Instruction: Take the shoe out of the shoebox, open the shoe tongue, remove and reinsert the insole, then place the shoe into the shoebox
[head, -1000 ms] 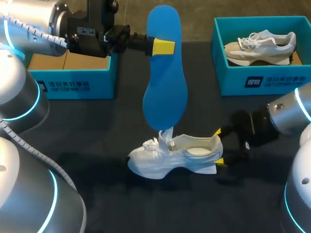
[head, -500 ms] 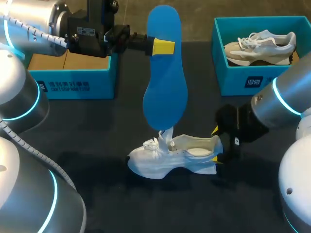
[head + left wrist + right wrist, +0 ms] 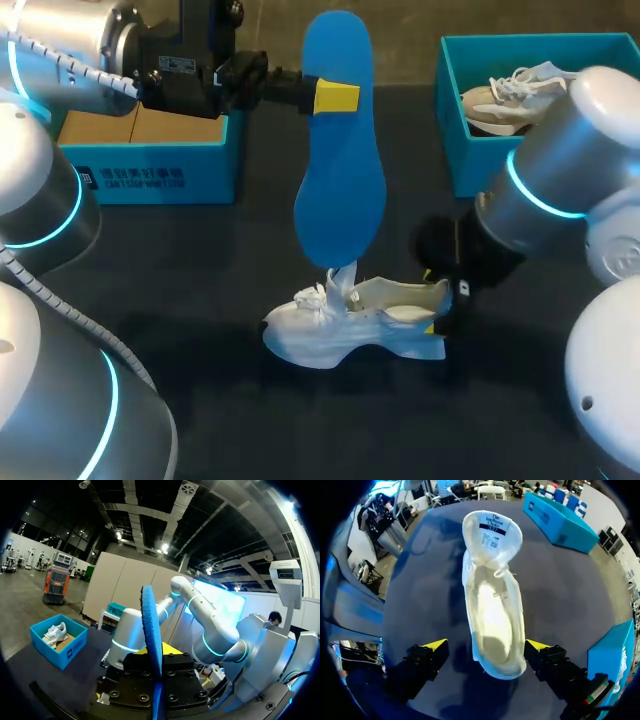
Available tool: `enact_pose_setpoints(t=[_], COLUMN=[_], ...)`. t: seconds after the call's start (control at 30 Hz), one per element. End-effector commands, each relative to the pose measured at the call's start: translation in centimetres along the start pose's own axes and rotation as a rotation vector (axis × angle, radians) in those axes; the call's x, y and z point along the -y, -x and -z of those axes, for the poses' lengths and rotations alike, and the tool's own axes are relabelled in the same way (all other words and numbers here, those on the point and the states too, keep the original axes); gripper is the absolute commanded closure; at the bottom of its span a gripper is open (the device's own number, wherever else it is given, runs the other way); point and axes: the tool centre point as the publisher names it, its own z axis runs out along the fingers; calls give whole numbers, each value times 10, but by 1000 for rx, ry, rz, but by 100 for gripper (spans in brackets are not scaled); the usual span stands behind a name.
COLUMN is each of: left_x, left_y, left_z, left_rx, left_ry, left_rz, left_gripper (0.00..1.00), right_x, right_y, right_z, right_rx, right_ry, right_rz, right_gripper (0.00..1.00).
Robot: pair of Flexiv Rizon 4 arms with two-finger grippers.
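- Since a second ago, the right arm (image 3: 560, 170) has swung in over the table (image 3: 200, 260) toward the shoe's heel and now covers part of the far right box; the left arm (image 3: 70, 40) and its insole have kept their place.
- Nearest, the white shoe (image 3: 350, 325) lies on its sole on the dark table, toe toward my left, tongue pulled up.
- The right pincer (image 3: 432, 300) straddles the heel with its fingers spread wide, one yellow tip on each side, neither touching the shoe.
- Above the shoe, the blue insole (image 3: 340, 150) hangs upright, its lower end at the tongue; the left pincer (image 3: 325, 95) clamps its upper part.
- Farthest, the left box (image 3: 150, 170) shows its brown floor.
- The right box (image 3: 480, 150) holds a second shoe (image 3: 500, 100).
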Motion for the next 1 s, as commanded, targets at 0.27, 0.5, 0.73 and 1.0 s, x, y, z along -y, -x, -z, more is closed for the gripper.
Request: enact_pose_setpoints(t=[0.27, 0.5, 0.73, 1.0], left_x=[-1, -1, -1, -1], left_y=[0, 0, 0, 0], left_z=[0, 0, 0, 0], left_rx=[-1, -1, -1, -1], left_ry=[-3, -3, -3, -3], left_rz=[-1, -1, -1, -1], left_gripper=[100, 100, 100, 100], right_x=[-17, -21, -23, -23], right_y=[6, 8, 5, 15], right_z=[0, -2, -7, -4], right_rx=[-19, -41, -29, -14], right_ry=[-229, -304, -331, -332], right_rz=[46, 69, 65, 68], right_gripper=[0, 0, 0, 0])
